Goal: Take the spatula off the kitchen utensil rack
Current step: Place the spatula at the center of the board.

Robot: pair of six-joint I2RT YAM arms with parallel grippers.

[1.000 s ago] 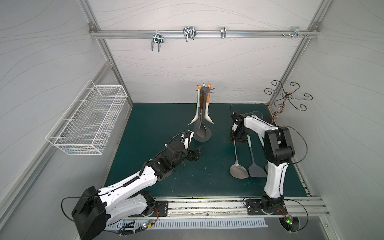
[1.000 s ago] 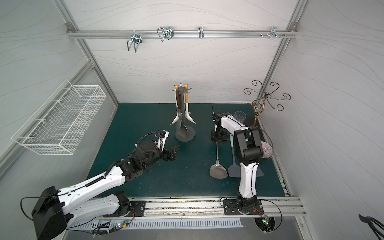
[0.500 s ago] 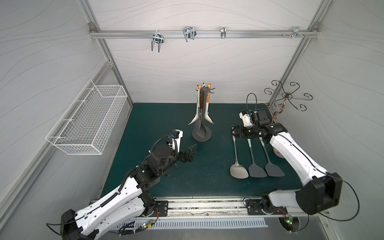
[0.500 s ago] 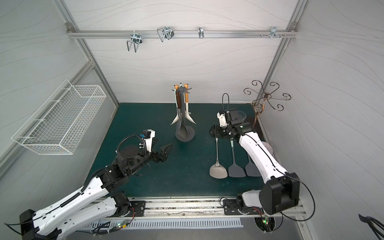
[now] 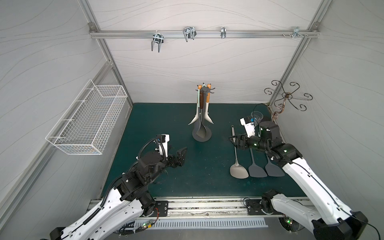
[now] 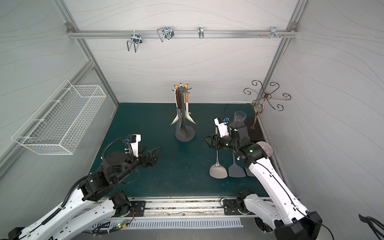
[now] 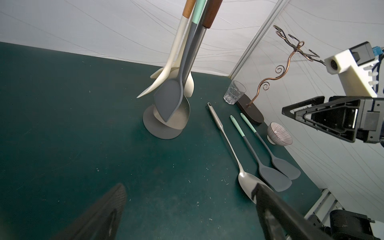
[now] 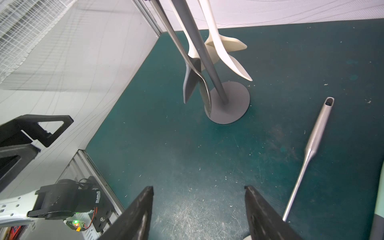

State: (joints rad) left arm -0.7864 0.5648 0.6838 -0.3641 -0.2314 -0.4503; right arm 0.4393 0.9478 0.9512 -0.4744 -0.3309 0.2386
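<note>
Three spatulas (image 5: pixel 257 171) lay on the tabletop (image 5: pixel 166 124) at the rack's (image 5: pixel 204 89) 4 o'clock; a grey spatula (image 7: pixel 169 99) hung there, so work likely remained. Left pincer (image 5: pixel 176 150) and right pincer (image 5: pixel 231 140) gaped, empty

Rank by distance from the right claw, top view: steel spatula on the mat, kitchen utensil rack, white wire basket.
From the right claw, in a top view:
1. steel spatula: flat on the mat, its handle passing by the claw tips.
2. kitchen utensil rack: mid-mat, toward the left arm's side.
3. white wire basket: on the left wall, farthest.
</note>
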